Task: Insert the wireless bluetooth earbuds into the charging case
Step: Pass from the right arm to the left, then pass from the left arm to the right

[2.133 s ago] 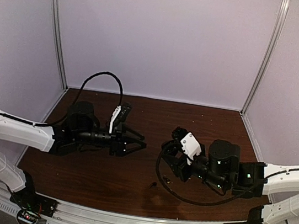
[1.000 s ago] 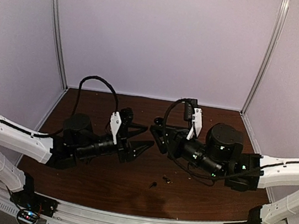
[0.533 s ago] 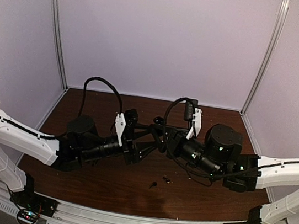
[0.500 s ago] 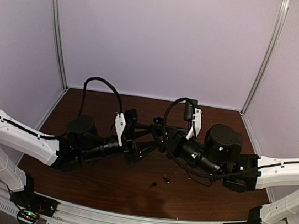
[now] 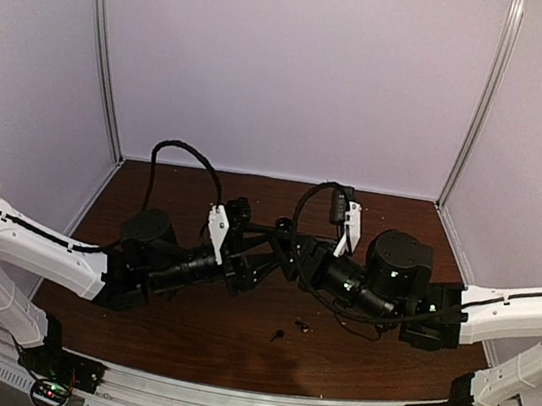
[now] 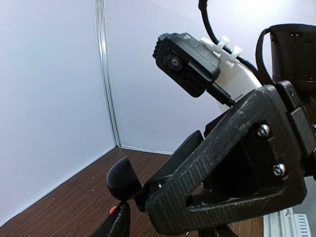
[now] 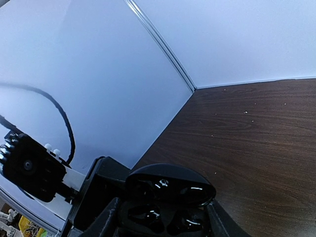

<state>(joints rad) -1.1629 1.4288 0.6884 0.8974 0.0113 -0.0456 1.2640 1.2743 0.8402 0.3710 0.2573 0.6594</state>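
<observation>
Holding the charging case (image 7: 170, 185) from both sides, the right claw (image 7: 163, 224) shows it with the lid flipped up and two dark cups inside. I cannot tell if the cups are full.

The left claw (image 5: 270, 250) is nose to nose with the right one. It is about half open, but I cannot tell if it grips anything. A red-orange bit (image 6: 112, 209) sits right at one of its fingers (image 6: 118, 224), close by the case. It does not look like one of the earbuds. Two small dark things that look like earbuds (image 5: 276, 335) lie on the desk (image 5: 181, 342), below the claws and a bit toward the arm bases.

I think the step now is to pass the case from the right claw to the left. To do it well, the right claw should hold the case flat and not wobble. The left claw should close on the case and grip it firmly. The right claw should let go only when the left holds the case.

The left arm (image 5: 43, 247) and the right arm (image 5: 514, 306) reach in long and low from the sides. The claws meet in the middle, lifted off the desk.
</observation>
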